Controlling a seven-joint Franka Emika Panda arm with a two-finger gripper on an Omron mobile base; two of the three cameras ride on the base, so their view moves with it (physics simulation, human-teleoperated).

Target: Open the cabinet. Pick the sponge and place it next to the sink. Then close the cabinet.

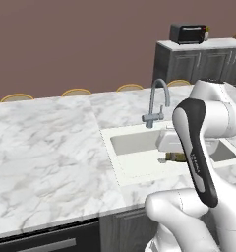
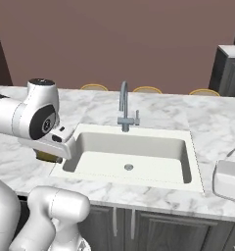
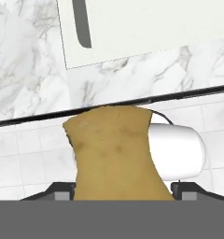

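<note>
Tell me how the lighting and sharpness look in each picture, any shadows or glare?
Left base view: even, flat light, no glare on the counter. Right base view: soft shading inside the sink. Hand view: the sponge looms large, edges crisp, no blur.

White marble-veined countertop (image 1: pixel 46 147) spanning the foreground, with a pale rectangular sink basin (image 2: pixel 131 154) set into it and a grey gooseneck faucet (image 2: pixel 124 108) at the basin's 12 o'clock edge. Tan stool tops (image 1: pixel 75 91) line the counter's far edge. Plain mauve wall (image 1: pixel 80 39) behind. Dark grey cabinetry (image 1: pixel 198 61) at 2 o'clock carries a black toaster oven (image 1: pixel 189 33).
</note>
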